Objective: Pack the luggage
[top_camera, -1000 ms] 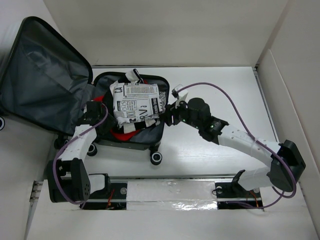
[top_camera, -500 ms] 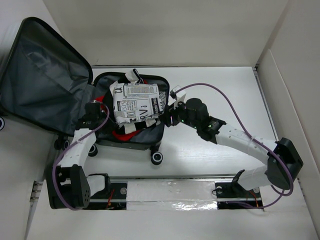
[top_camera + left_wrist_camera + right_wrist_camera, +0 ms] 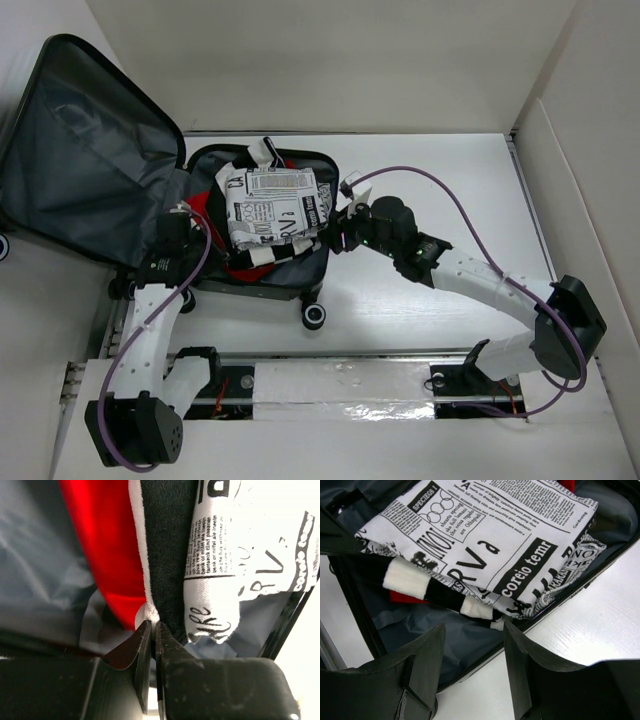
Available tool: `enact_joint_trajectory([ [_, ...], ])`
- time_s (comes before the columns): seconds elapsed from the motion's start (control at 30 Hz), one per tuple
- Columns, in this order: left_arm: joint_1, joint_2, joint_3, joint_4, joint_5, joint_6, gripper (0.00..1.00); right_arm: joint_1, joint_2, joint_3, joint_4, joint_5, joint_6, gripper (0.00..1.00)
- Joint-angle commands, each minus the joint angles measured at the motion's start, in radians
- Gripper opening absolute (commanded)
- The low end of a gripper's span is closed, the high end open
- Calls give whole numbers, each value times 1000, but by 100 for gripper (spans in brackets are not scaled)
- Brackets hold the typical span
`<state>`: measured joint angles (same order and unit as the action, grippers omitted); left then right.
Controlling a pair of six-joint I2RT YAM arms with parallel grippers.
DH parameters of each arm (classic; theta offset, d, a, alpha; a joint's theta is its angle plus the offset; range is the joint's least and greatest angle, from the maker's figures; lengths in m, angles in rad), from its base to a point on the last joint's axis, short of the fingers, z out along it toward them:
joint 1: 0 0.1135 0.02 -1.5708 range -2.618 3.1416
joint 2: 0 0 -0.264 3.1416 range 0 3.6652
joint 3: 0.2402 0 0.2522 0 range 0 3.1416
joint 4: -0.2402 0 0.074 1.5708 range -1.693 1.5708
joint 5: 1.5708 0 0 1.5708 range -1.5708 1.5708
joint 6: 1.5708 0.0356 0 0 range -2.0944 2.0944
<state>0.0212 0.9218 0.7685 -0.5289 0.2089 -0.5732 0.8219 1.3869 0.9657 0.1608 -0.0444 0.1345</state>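
At the worktop's (image 3: 450, 180) left edge the open grey-lined hard-shell luggage (image 3: 80, 170) appears largely packed with newspaper-print cloth (image 3: 272, 205), a red garment (image 3: 107, 555), clamped in the left gripper (image 3: 152, 625), is yet to be tucked, the right gripper (image 3: 474, 627) spread empty

The white worktop (image 3: 430, 170) carries a small open hard-shell suitcase with grey fabric lining (image 3: 85, 165) at its far left side. One black wheel (image 3: 314, 316) of it faces the near edge.

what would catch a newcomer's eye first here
The luggage lies open at the table's left, lid back, a newspaper-print cloth piled on its load. The left gripper is shut on the white hem of a red garment; the right gripper hangs open at the luggage rim.
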Motion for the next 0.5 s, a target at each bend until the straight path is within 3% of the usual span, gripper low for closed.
enact_joint_trajectory([
  [0.0, -4, -47, 49, -141, -3, 33, 0, 8, -15, 18, 23, 14, -12, 56],
  [0.33, -49, -29, 305, -299, -126, 24, 0, 8, 4, 24, 23, 24, -12, 57],
  [0.47, -49, -14, 229, -241, -88, 30, 0, 8, 9, 25, 17, 40, -16, 58],
])
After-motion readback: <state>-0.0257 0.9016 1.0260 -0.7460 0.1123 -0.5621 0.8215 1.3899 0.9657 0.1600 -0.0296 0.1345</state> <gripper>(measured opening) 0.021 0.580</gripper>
